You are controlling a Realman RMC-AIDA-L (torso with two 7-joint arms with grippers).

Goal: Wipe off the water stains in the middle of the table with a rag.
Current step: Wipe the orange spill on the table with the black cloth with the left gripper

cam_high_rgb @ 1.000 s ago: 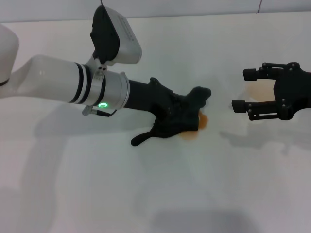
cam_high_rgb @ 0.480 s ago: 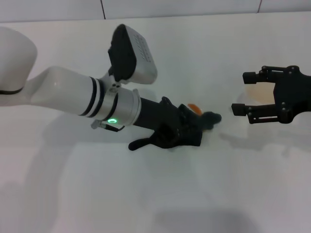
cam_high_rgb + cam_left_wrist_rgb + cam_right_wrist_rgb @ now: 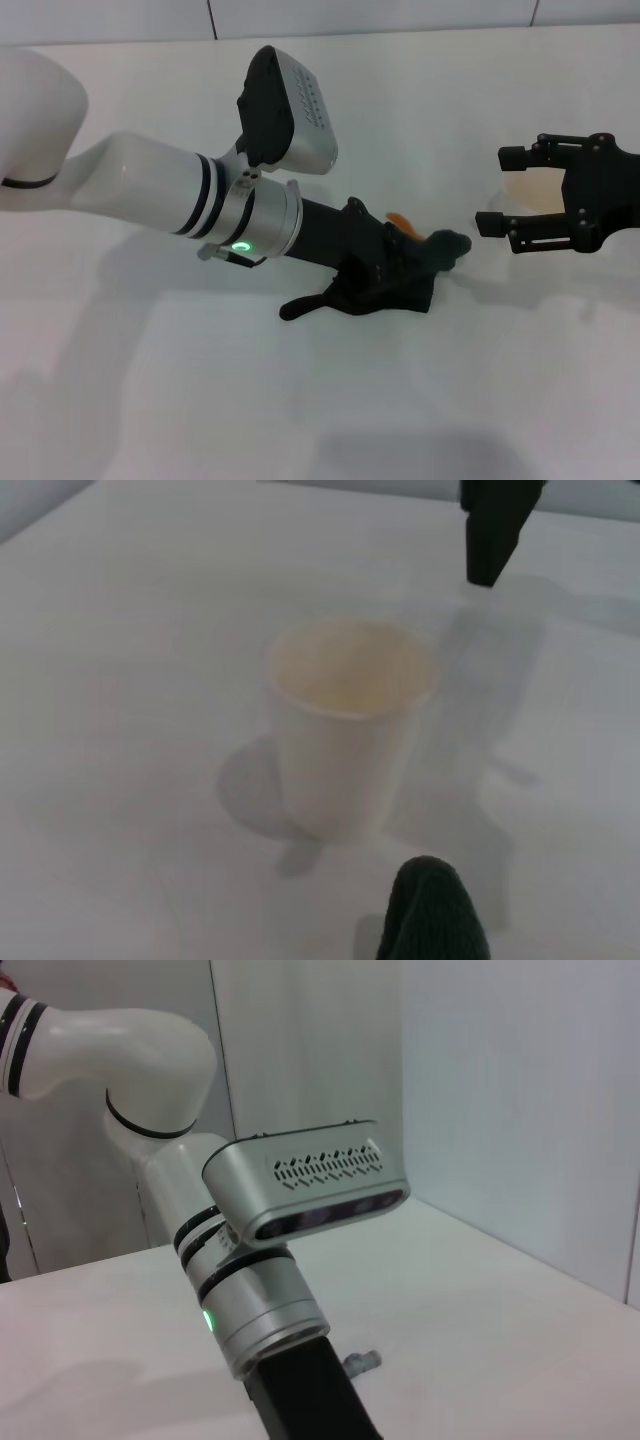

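My left gripper (image 3: 385,262) is pressed low on the white table (image 3: 450,400), shut on the dark rag (image 3: 392,285). The rag spreads under it, with a narrow tail (image 3: 300,306) toward the near left and a corner (image 3: 452,244) pointing right. A small orange sliver of the water stains (image 3: 399,219) shows just beyond the rag; the rest is hidden under the cloth. The rag's tip (image 3: 432,912) also shows in the left wrist view. My right gripper (image 3: 500,188) hovers open at the right, apart from the rag.
A white paper cup (image 3: 350,720) stands upright just right of the rag, between the right gripper's fingers (image 3: 510,155). The left arm's wrist camera housing (image 3: 310,1180) rises above the forearm. A wall seam runs along the table's far edge.
The left gripper has dragged the rag right and toward the near side, across the stain. The orange patch once at the rag's right edge now peeks out behind it. The right arm has not moved.
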